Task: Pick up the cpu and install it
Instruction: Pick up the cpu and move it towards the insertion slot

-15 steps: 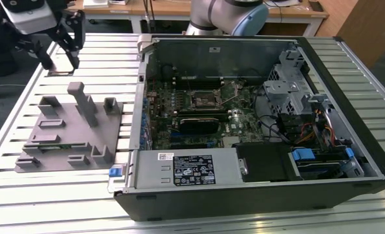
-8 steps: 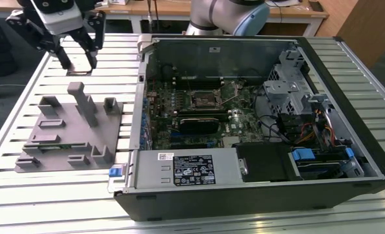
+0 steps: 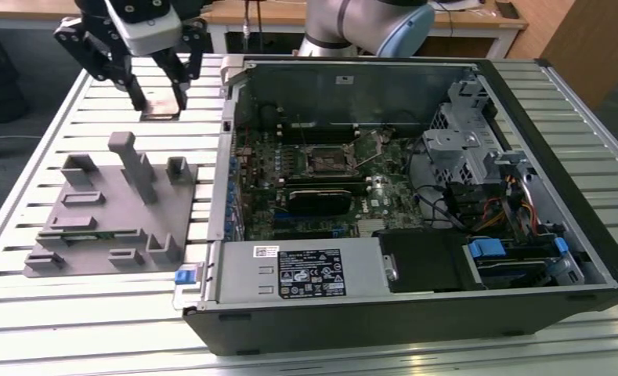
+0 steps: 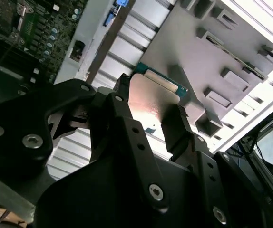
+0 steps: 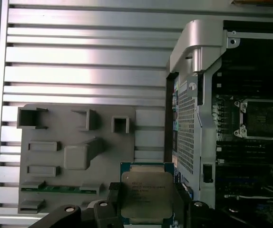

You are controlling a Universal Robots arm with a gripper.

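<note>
fingers (image 4: 176,130) clamped on opposite edges of the cpu (image 5: 147,194), silvery top up, held clear of the counter (image 3: 79,329) near the fixture (image 3: 99,227) edge facing the open case (image 3: 392,321)

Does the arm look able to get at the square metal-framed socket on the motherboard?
Probably yes: the black computer case lies open upward and nothing covers the socket; the jaws hold the silvery cpu.
</note>
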